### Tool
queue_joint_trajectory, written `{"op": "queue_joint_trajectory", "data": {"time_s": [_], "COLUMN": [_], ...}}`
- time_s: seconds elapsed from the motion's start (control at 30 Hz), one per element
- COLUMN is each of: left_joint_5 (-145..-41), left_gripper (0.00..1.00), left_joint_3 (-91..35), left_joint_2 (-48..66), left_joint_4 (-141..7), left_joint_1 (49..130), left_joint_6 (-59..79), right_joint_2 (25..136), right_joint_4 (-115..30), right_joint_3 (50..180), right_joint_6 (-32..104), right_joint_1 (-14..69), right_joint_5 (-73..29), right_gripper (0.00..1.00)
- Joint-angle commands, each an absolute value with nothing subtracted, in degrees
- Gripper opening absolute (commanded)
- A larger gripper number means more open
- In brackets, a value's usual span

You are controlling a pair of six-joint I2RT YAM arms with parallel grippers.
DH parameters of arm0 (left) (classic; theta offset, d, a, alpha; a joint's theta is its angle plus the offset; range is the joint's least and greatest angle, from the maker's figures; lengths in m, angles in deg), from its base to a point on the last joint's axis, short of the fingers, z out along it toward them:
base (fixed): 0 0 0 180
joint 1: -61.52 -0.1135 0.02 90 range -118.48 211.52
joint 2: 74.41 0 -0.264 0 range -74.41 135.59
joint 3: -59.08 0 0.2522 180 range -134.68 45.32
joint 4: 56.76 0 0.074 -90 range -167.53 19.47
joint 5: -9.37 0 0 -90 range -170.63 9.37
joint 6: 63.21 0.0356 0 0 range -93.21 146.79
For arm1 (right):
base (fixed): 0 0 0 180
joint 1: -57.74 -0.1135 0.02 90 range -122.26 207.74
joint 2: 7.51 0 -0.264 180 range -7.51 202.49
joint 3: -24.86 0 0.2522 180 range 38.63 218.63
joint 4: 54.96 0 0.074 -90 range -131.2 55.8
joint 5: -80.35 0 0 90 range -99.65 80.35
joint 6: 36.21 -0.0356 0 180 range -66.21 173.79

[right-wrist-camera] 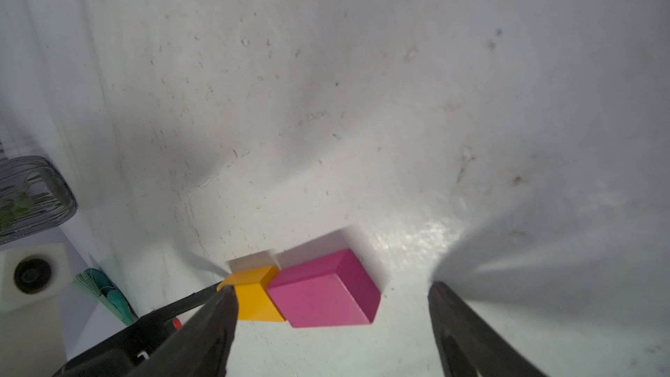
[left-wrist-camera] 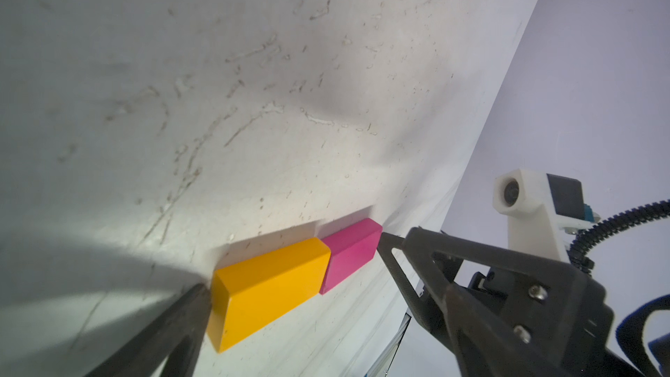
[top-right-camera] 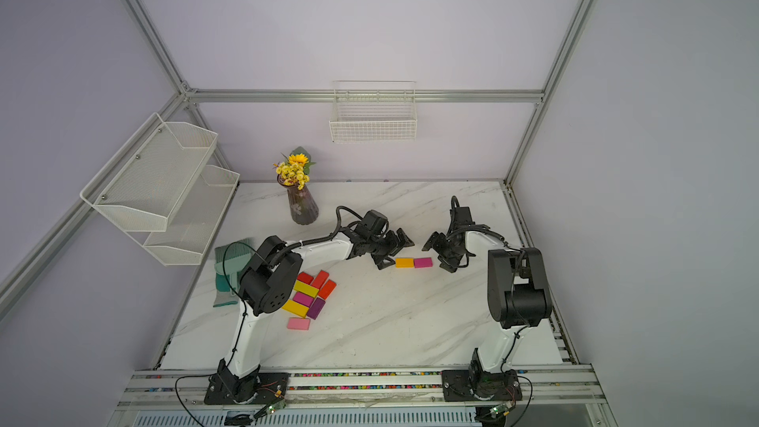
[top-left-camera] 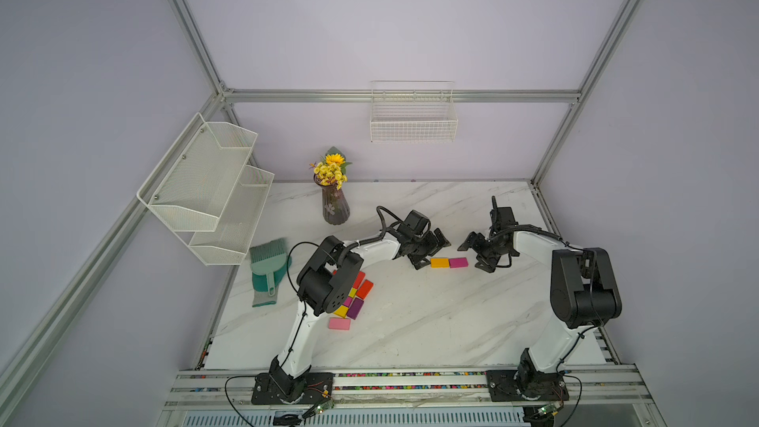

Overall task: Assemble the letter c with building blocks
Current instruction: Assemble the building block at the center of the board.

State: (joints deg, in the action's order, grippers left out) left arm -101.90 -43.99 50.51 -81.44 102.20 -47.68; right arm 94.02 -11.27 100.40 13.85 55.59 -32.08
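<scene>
Left gripper (top-left-camera: 430, 252) and right gripper (top-left-camera: 473, 255): jaws apart, both empty. Orange block (top-left-camera: 439, 262) touches magenta block (top-left-camera: 458, 262) end to end, between their fingertips.

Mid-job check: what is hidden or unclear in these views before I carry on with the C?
- Block pile: in both top views the left arm's elbow covers part; count unsure.
- Orange block: left wrist view, one finger of the left tool reaches its end; contact unclear, other finger at lower right.
- Magenta block: top views too small to show any gap to the right tool.
- Vase: cut by right wrist view's edge.
</scene>
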Motion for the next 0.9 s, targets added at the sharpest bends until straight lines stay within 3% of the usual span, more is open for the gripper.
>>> {"op": "queue_joint_trajectory", "data": {"time_s": [0.0, 0.87], "left_joint_5": [-102.9, -103.7], "left_gripper": [1.0, 1.0], "left_joint_3": [-45.7, -47.4], "left_joint_2": [50.7, 52.3], "left_joint_4": [-80.0, -79.5], "left_joint_1": [102.6, 103.0], "left_joint_6": [-48.5, -49.0], "right_joint_2": [94.3, 93.6], "right_joint_4": [-12.3, -12.6], "right_joint_3": [99.5, 98.7], "right_joint_6": [13.0, 12.6], "right_joint_1": [56.0, 56.2], "right_joint_5": [-32.4, -32.7], "right_gripper": [0.84, 0.84]}}
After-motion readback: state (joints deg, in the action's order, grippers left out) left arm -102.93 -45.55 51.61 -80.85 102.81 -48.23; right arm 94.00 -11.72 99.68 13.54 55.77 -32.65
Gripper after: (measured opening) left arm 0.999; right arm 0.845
